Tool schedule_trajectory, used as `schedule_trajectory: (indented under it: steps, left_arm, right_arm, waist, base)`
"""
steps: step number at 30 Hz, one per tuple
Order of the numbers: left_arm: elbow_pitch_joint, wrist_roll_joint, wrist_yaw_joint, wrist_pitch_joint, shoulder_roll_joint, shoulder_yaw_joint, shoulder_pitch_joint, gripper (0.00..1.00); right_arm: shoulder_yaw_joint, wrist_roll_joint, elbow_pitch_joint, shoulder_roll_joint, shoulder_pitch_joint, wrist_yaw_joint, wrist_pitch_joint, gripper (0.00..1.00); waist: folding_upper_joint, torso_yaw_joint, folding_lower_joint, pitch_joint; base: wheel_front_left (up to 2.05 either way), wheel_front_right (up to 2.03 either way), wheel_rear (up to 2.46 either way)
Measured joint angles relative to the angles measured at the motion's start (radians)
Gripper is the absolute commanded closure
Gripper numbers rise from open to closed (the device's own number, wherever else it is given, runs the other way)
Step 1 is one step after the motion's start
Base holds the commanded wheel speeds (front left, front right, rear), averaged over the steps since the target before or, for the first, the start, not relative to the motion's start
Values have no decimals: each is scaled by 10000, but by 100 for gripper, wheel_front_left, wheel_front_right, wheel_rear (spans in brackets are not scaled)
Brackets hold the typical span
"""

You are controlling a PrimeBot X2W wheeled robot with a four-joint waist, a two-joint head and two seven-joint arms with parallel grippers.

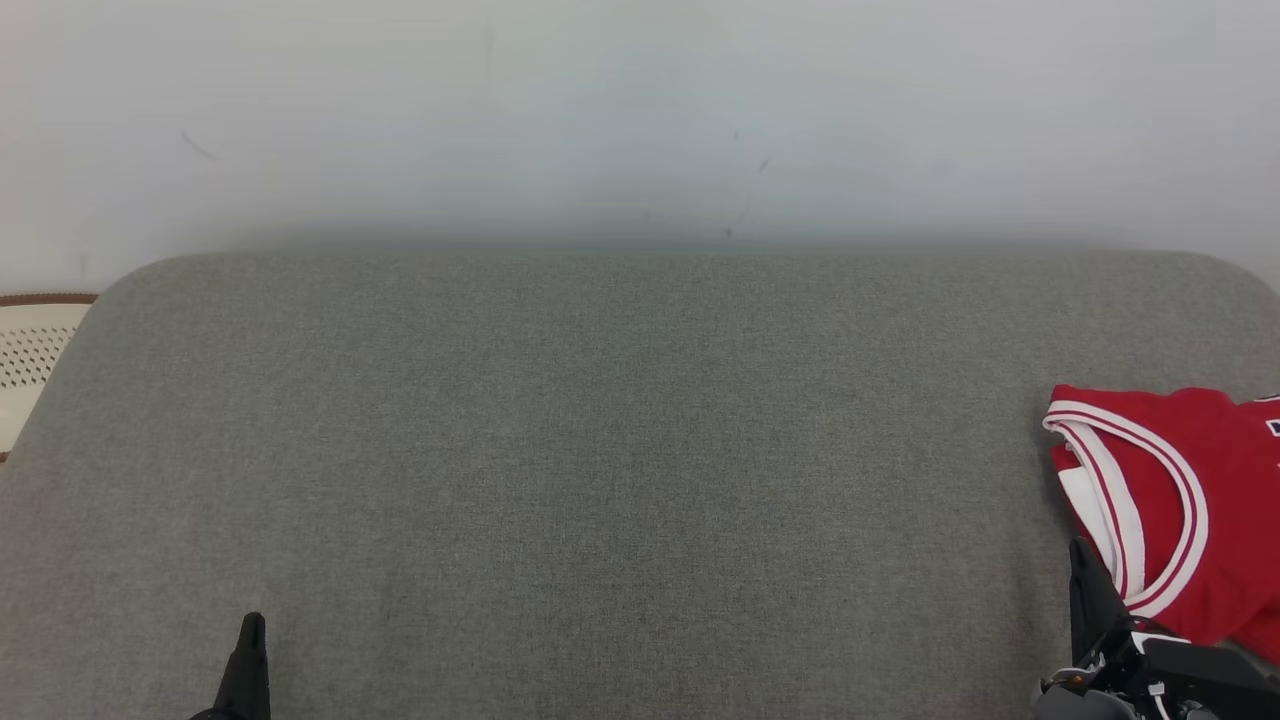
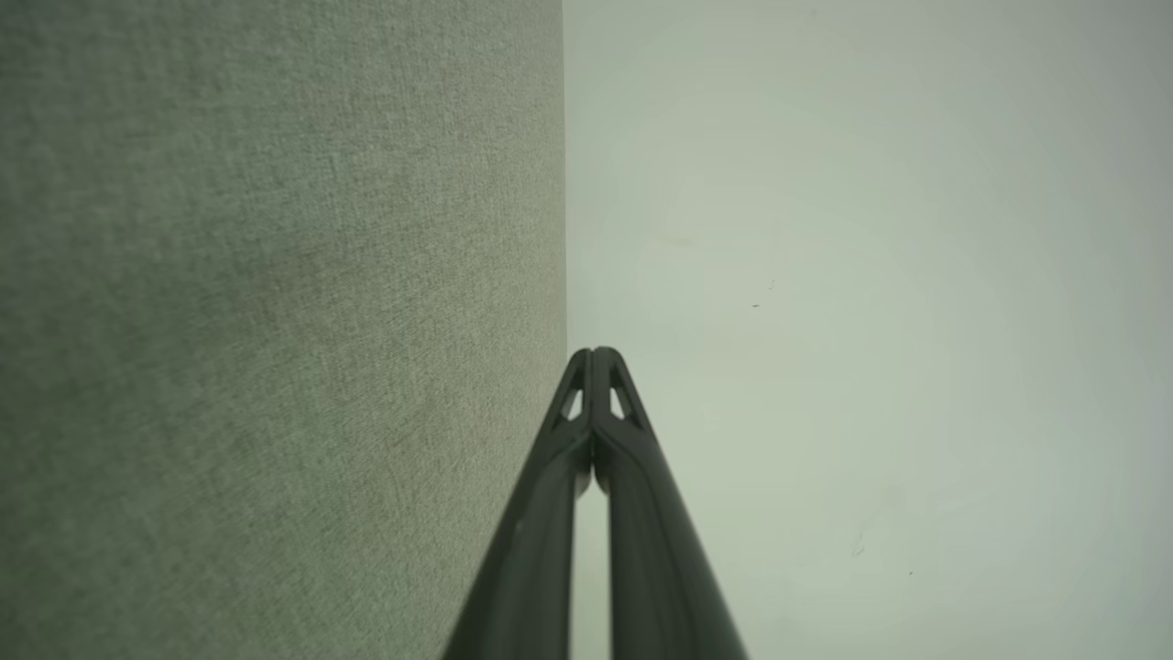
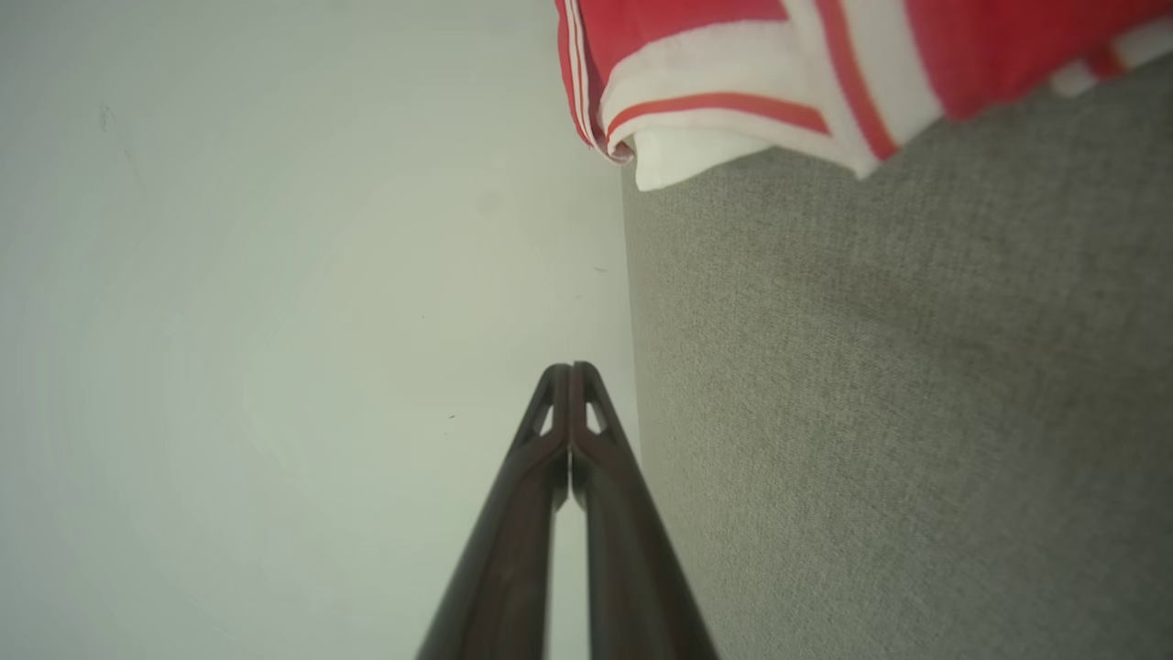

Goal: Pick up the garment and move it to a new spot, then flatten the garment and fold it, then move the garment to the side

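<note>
Red garment [image 1: 1200,480] is lying folded at the worktop's [image 1: 600,450] right edge, possibly overhanging it. Left gripper [image 1: 252,625] and right gripper [image 1: 1083,550] are pressing their jaws together, empty. The right one, just beside the cloth, is risking snagging and unfolding it.

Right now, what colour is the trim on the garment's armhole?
White with thin red stripes, on a red garment; the head view shows it best.

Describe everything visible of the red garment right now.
The red garment is a sleeveless knit jersey, its openings trimmed in white bands with red stripes, white lining showing. It lies fairly flat on the grey fabric surface at the head view's right edge, partly cut off. The shut right tool sits beside it, not gripping it.
</note>
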Motion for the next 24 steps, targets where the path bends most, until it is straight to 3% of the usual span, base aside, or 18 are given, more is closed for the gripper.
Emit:
schedule_trajectory:
  steps: [24]
  left_arm:
    - [0,0,0,0,0,2,-1,100]
  right_arm:
    - [0,0,0,2,0,0,0,100]
  waist:
    - [0,0,0,0]
  base:
    - [0,0,0]
